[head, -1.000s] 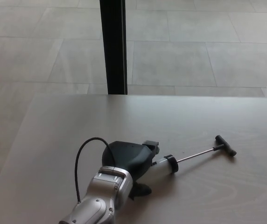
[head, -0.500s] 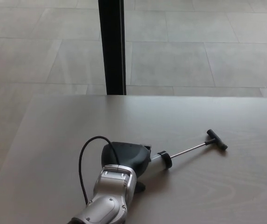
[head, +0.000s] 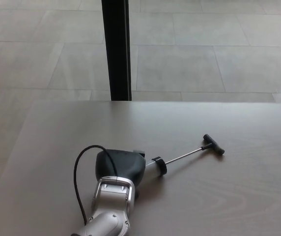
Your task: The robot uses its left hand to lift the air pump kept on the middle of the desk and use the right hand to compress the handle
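The pump (head: 155,164) sits left of the desk's middle, its barrel buried under the left hand (head: 120,167), which is clamped around it. Over the past second the pump has slid left and away from the robot, and the T-handle (head: 213,144) now rides higher in the head view than before, suggesting the lift is about to begin. The rod is drawn fully out, so the handle is ready to be pressed, though the right hand is nowhere in view. Whether the pump has cleared the surface cannot be told.

The pump shows a black collar, a thin bright metal rod and a short black crossbar. The hand is smooth matte black on a silver forearm, with a black cable (head: 80,172) looping beside it. The desk (head: 219,196) is pale wood-grain laminate; beyond it stand a black post (head: 115,49) and grey floor tiles.
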`<state>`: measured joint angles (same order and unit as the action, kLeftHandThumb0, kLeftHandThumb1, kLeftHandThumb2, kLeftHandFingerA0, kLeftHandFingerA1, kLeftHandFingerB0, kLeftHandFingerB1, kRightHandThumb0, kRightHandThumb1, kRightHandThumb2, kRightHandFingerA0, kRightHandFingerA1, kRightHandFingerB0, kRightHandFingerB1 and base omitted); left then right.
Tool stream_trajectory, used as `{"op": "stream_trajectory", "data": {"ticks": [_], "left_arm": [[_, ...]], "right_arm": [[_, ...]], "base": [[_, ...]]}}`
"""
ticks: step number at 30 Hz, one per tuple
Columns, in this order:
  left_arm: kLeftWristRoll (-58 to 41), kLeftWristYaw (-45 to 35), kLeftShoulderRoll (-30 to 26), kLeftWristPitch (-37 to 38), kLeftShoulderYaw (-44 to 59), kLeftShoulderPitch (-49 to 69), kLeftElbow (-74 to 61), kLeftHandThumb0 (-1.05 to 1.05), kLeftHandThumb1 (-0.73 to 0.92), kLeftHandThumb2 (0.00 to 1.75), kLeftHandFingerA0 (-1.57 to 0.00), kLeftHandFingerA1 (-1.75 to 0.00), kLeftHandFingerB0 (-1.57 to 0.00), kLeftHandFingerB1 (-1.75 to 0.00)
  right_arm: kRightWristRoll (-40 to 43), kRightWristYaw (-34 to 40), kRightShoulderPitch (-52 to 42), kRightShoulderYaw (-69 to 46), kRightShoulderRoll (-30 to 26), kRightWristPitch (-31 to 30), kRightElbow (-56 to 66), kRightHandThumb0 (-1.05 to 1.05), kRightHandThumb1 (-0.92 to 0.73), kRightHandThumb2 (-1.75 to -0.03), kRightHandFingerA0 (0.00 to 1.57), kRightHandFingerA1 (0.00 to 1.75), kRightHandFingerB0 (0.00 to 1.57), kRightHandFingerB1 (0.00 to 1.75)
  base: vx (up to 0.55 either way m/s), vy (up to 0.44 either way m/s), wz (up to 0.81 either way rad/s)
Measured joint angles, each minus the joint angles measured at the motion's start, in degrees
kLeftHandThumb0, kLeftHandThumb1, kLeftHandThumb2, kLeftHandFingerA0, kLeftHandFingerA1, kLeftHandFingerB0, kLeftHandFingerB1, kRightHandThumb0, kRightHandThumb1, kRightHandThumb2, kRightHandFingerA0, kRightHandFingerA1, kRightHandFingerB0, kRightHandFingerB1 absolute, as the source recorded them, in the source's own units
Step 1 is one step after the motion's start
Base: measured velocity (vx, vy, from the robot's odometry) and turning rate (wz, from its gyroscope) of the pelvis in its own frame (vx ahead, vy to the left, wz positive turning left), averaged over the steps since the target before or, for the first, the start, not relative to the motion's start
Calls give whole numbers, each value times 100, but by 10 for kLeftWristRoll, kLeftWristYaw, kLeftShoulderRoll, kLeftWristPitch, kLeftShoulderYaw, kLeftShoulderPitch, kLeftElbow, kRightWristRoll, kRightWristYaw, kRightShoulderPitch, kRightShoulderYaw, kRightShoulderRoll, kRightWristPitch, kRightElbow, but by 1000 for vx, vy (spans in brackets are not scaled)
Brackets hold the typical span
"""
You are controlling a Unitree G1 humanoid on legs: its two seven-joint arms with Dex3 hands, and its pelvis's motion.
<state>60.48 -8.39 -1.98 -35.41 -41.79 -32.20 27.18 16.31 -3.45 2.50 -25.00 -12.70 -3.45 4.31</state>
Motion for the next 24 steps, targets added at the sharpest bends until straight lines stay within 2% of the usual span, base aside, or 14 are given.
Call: {"op": "stream_trajectory", "data": {"ticks": [2,3,6,11,13,14,15,16,17,18,19,20,21,24], "left_arm": [[-3,20,-4,9,13,19,-16,-23,81,81,-90,-175,-67,-112],[-6,33,-6,16,21,30,-26,-17,76,93,-78,-175,-65,-122],[-14,58,-13,40,37,47,-49,-15,73,99,-82,-175,-58,-154],[-29,89,-26,81,55,69,-76,-11,70,101,-85,-175,-51,-171],[-37,101,-31,102,62,79,-87,-10,68,104,-86,-175,-53,-172],[-40,105,-32,110,65,82,-91,-18,60,111,-116,-148,-88,-129],[-44,109,-33,118,68,85,-95,-18,60,111,-116,-148,-88,-129],[-47,113,-35,125,69,86,-97,-7,59,112,-84,-175,-63,-168],[-51,118,-36,133,71,88,-100,-13,57,114,-117,-147,-93,-130],[-54,123,-39,143,73,90,-103,-6,58,112,-83,-175,-73,-154],[-57,127,-42,151,75,91,-106,-10,53,113,-116,-141,-96,-124],[-59,133,-45,160,76,93,-108,-10,53,113,-116,-141,-96,-124],[-61,137,-48,167,78,94,-109,-6,55,112,-83,-175,-74,-155],[-69,154,-57,192,84,97,-112,-4,52,113,-83,-175,-72,-159]], "right_arm": [[0,-1,-2,2,2,0,0,-40,-76,-63,56,63,57,41],[-1,-1,-4,2,2,0,-1,-42,-75,-63,56,63,57,41],[-1,-1,-5,4,2,0,-2,-43,-77,-63,55,63,56,41],[-2,-3,-5,7,2,0,-2,-45,-77,-62,53,62,54,41],[-1,-3,-4,8,2,-2,-2,-44,-76,-62,54,60,54,42],[-1,-3,-3,9,2,-3,-2,-47,-77,-63,53,56,54,41],[-2,-3,-1,10,2,-5,-2,-47,-77,-63,53,56,54,41],[-2,-3,0,12,1,-7,-2,-46,-78,-63,55,55,53,41],[-2,-3,2,13,1,-8,-3,-47,-78,-63,55,55,53,42],[-3,-3,5,16,0,-9,-3,-46,-78,-63,56,56,53,42],[-3,-3,8,18,0,-10,-3,-48,-80,-64,55,57,51,43],[-3,-3,12,21,0,-12,-4,-48,-80,-64,55,57,51,43],[-4,-3,17,23,0,-13,-5,-51,-82,-64,52,56,48,43],[-6,-2,37,34,0,-17,-10,-68,-91,-67,35,51,35,38]], "base": [[0,0,0],[0,0,0],[0,0,0],[0,0,0],[0,0,0],[0,0,0],[0,0,0],[0,0,0],[0,0,0],[0,0,0],[0,0,0],[0,0,0],[0,0,0],[0,0,0]]}}
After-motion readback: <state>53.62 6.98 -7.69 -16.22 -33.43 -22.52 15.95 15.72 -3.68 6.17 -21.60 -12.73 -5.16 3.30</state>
